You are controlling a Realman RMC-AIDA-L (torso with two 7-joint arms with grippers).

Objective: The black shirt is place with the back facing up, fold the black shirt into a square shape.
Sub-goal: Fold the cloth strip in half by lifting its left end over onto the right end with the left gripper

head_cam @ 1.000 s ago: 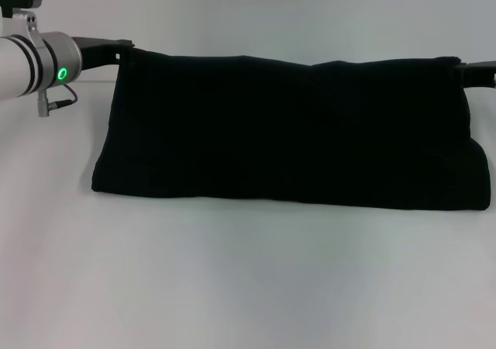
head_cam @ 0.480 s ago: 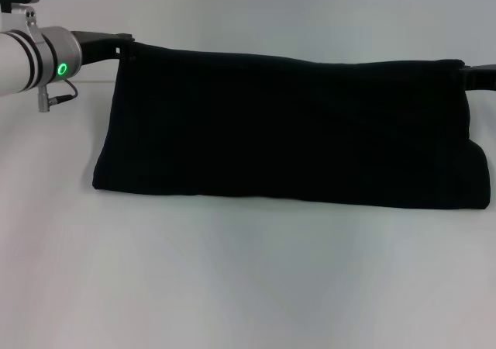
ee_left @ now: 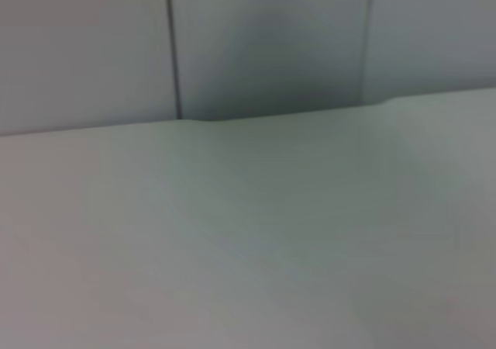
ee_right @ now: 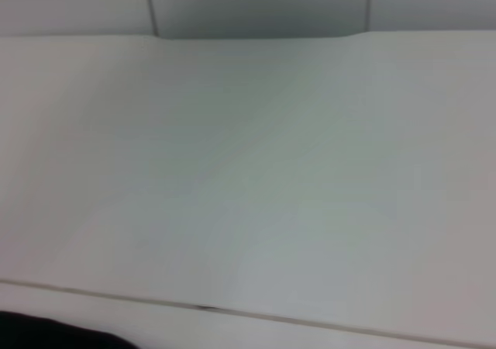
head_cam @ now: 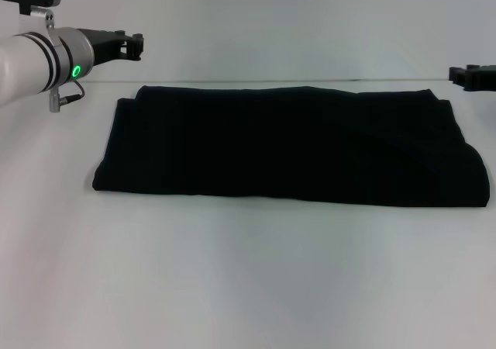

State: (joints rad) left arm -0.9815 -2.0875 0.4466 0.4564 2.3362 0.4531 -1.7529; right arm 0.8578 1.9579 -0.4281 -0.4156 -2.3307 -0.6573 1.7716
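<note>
So closest to the camera it's just the plain white tabletop [head_cam: 248, 287]. Past that, the big matte-black fabric shirt [head_cam: 291, 147] is lying flat on the table as a wide, low band, folded over on itself, with a rounded doubled edge at its right end and a slightly uneven far edge. Nothing is touching it.

Further back, both arms are up off the cloth. The left gripper [head_cam: 133, 45], black and rigid on the end of a silver arm with a green ring light, hovers above and just behind the shirt's far left corner, clear of the fabric; its fingertips look close together with nothing in them. The right gripper [head_cam: 467, 76] only pokes in at the frame edge, above the far right corner and apart from the shirt, and I honestly can't tell how its fingers stand.

The right wrist view catches just a sliver of black fabric at a corner.
</note>
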